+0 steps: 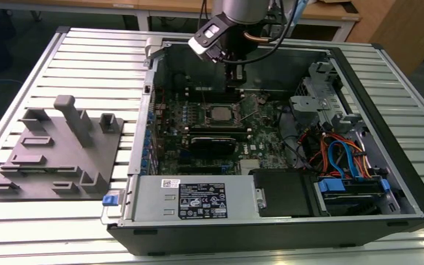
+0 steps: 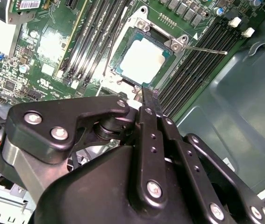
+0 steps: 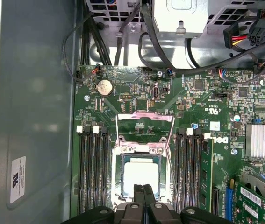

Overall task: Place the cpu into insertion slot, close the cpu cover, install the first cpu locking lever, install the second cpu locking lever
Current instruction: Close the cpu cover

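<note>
The cpu [image 3: 140, 175] lies flat in the insertion slot [image 3: 121, 186], its silvery top showing in both wrist views [image 2: 141, 60] and in the exterior view [image 1: 218, 114]. The cpu cover [image 3: 145, 115] stands swung open at the right side of the socket, off the chip. A thin locking lever [image 2: 208, 49] sticks out unlatched beside the socket, and another wire lever [image 3: 118, 135] runs along the other side. My gripper [image 3: 144, 188] is shut with nothing in it. It hovers several centimetres above the socket, inside the open case [image 1: 234, 76].
Black memory slots [image 3: 92, 172] flank the socket on both sides. A graphics card [image 1: 213, 144] and a power supply box [image 1: 194, 199] sit nearer the front of the case. Cables and drive cages [image 1: 344, 160] fill the exterior view's right. A grey fixture plate [image 1: 53, 154] lies on the table outside.
</note>
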